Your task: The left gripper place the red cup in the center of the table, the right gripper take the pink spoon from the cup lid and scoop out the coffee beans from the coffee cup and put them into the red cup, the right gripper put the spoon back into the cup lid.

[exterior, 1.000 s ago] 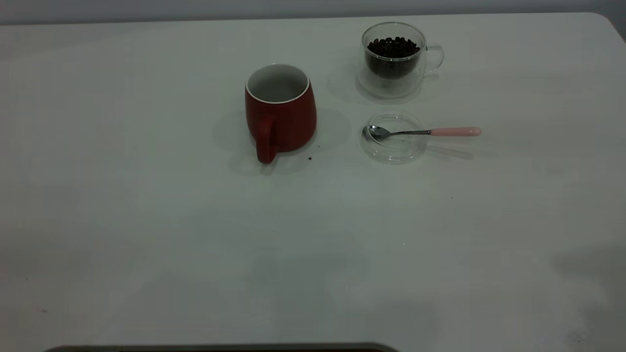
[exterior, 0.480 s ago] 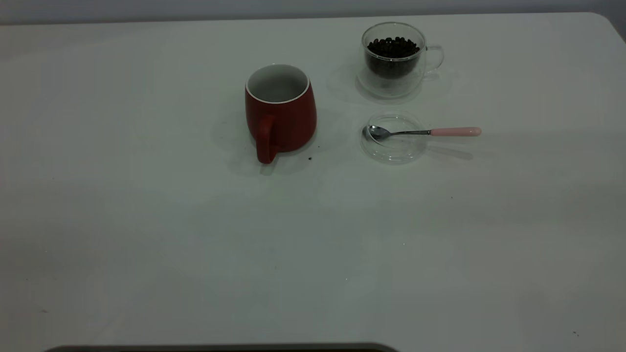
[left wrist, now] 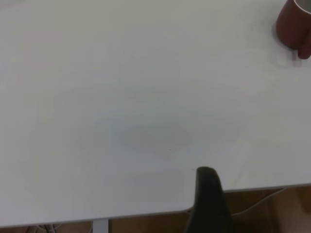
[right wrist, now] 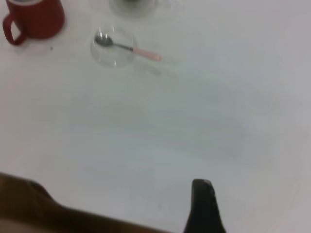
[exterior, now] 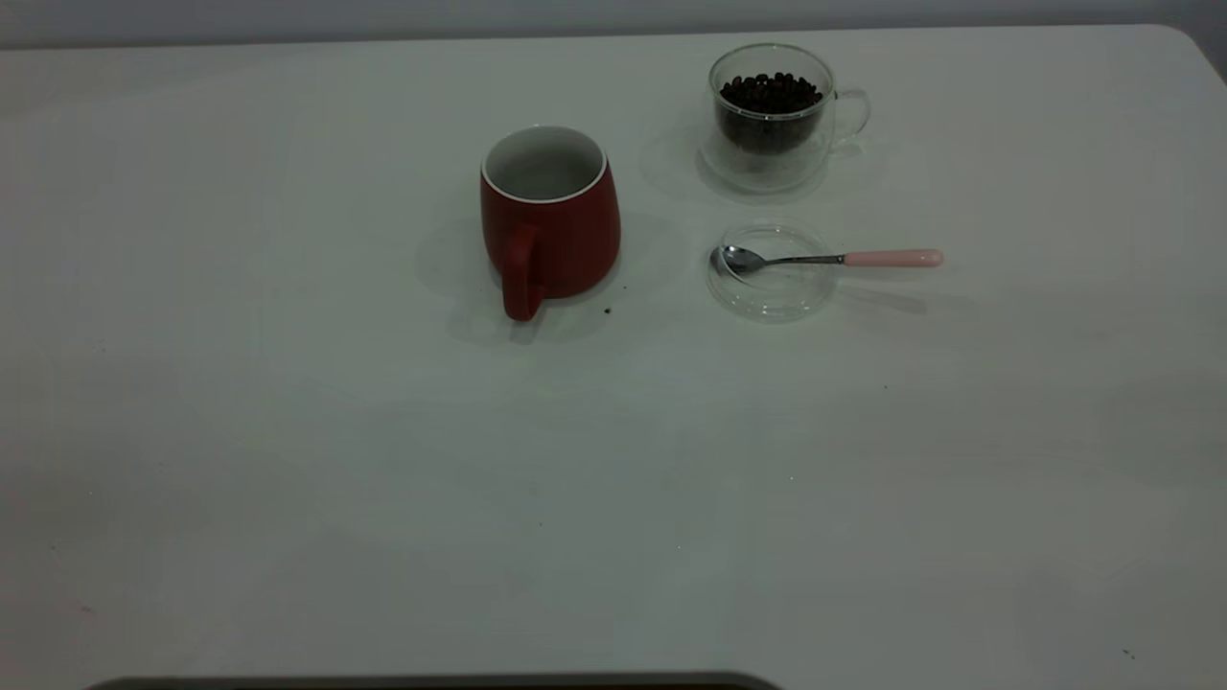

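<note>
The red cup [exterior: 551, 225] stands upright near the middle of the table [exterior: 383, 479], its handle toward the near edge and its inside showing only white. Right of it the cup lid [exterior: 772, 287] lies flat. The pink spoon [exterior: 829, 259] rests with its bowl in the lid and its handle sticking out to the right. Behind the lid stands the coffee cup [exterior: 772, 144], holding coffee beans [exterior: 770, 93]. Neither arm shows in the exterior view. The left gripper [left wrist: 206, 177] hovers at the table's near edge, far from the red cup [left wrist: 291, 24]. The right gripper [right wrist: 201, 187] is likewise far from the spoon [right wrist: 129, 47].
A few dark specks lie beside the red cup [exterior: 607, 310]. The table's near edge, with brown floor and a cable beyond it [left wrist: 262, 204], shows in the left wrist view. Wide bare tabletop spreads in front of the objects.
Dim shadows on the near part of the table have faded away. The cups, lid and spoon have not moved.
</note>
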Controlling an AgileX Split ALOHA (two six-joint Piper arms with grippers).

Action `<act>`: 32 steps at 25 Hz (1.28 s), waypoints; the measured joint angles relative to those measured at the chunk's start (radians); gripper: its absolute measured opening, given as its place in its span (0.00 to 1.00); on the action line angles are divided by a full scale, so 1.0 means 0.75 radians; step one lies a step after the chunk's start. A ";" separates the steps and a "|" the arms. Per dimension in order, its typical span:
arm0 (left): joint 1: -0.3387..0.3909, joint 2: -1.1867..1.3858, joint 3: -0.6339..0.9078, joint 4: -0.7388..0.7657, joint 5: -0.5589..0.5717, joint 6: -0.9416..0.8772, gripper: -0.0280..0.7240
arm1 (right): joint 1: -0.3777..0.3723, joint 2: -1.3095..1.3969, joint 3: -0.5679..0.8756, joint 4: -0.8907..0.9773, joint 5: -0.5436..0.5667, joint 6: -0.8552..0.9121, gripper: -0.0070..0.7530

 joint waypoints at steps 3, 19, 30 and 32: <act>0.000 0.000 0.000 0.000 0.000 0.000 0.82 | 0.000 -0.081 0.003 0.012 0.016 0.000 0.78; 0.000 0.000 0.000 0.000 0.000 0.000 0.82 | 0.000 -0.127 0.003 0.034 0.086 0.001 0.78; 0.000 0.000 0.000 0.000 0.000 -0.003 0.82 | -0.208 -0.129 0.028 -0.070 0.051 0.052 0.78; 0.000 0.000 0.000 0.000 0.000 -0.003 0.82 | -0.209 -0.129 0.028 -0.070 0.051 0.055 0.78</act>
